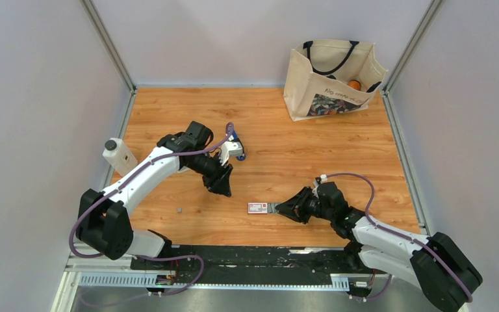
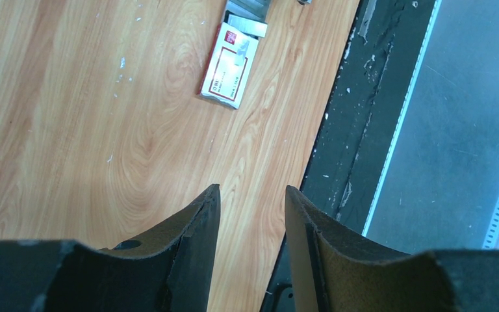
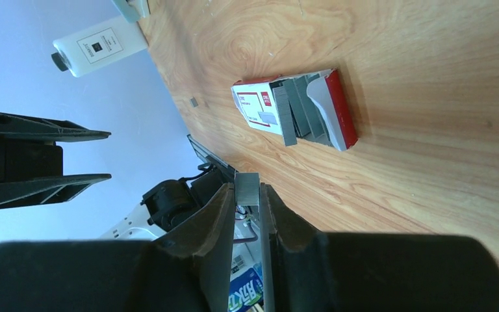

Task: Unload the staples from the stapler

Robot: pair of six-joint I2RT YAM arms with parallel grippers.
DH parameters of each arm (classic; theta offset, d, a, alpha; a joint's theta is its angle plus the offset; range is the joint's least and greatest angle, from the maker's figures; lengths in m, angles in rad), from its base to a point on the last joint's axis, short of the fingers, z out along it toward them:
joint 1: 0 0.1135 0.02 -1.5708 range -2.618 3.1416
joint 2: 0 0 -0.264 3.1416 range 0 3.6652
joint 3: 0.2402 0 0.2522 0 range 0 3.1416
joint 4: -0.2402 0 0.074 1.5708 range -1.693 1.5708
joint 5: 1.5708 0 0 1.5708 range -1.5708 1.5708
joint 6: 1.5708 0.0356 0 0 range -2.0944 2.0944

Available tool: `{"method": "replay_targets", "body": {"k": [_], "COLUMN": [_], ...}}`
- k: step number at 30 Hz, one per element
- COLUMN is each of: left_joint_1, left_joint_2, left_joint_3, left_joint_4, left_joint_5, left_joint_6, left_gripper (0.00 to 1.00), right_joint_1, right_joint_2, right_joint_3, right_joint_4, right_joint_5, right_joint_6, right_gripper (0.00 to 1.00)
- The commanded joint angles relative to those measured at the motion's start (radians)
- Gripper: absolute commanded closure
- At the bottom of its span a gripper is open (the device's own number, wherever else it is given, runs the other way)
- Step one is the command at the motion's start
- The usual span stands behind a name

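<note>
The right gripper (image 1: 279, 208) reaches left, low over the wooden table (image 1: 338, 156), with its tips just right of a small red-and-white staple carton (image 1: 257, 208). In the right wrist view its fingers (image 3: 217, 214) stand only a little apart and pinch a short grey strip of staples (image 3: 247, 186) between their tips, one finger against each side. From above, the strip's long axis seems to run left to right in line with the fingers, and its free end points left at the carton.

The carton lies flat near the table's near edge, long axis left to right. Its right end is open, and more grey staple strips (image 3: 290, 114) sit askew there, across the carton's length. A tiny grey piece (image 1: 179, 210) lies alone on the wood well left of the carton.

The left gripper (image 1: 221, 187) hangs above the table, left of the carton and farther back, tips tilted down. The left wrist view shows its fingers (image 2: 198, 221) about half spread with only bare wood between them.

I cannot pick out the stapler for certain. A small blue bit (image 1: 242, 155) shows just beside the left wrist, too small to tell.

A white bottle with a black cap (image 1: 118, 155) stands at the left edge. A cream tote bag (image 1: 328, 78) stands at the far right corner.
</note>
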Motion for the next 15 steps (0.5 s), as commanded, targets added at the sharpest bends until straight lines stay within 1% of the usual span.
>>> {"method": "replay_targets", "body": {"k": [1, 2, 3, 8, 12, 15], "left_joint_1": [-0.005, -0.004, -0.005, -0.005, -0.004, -0.004], "left_joint_2": [-0.026, -0.026, -0.026, -0.026, -0.023, -0.021], "left_joint_3": [-0.005, -0.004, -0.005, -0.002, -0.005, -0.008], "left_joint_4": [0.015, 0.015, 0.015, 0.016, 0.012, 0.015], "left_joint_5": [0.01, 0.01, 0.01, 0.009, 0.0, -0.002], "left_joint_6": [0.031, 0.031, 0.03, 0.03, 0.031, 0.033], "left_gripper": [0.5, 0.5, 0.5, 0.5, 0.5, 0.5], "right_joint_1": [-0.02, -0.025, -0.028, -0.045, -0.063, -0.07], "right_joint_2": [0.022, 0.027, 0.036, 0.063, 0.064, 0.027], "right_joint_3": [-0.016, -0.016, -0.018, -0.01, -0.002, 0.048], "right_joint_4": [0.103, 0.104, 0.114, 0.127, 0.123, 0.024], "right_joint_5": [-0.035, -0.037, -0.038, -0.052, -0.061, -0.054], "right_joint_6": [0.051, 0.051, 0.051, 0.046, 0.029, -0.045], "right_gripper": [0.76, 0.74, 0.69, 0.62, 0.61, 0.62]}}
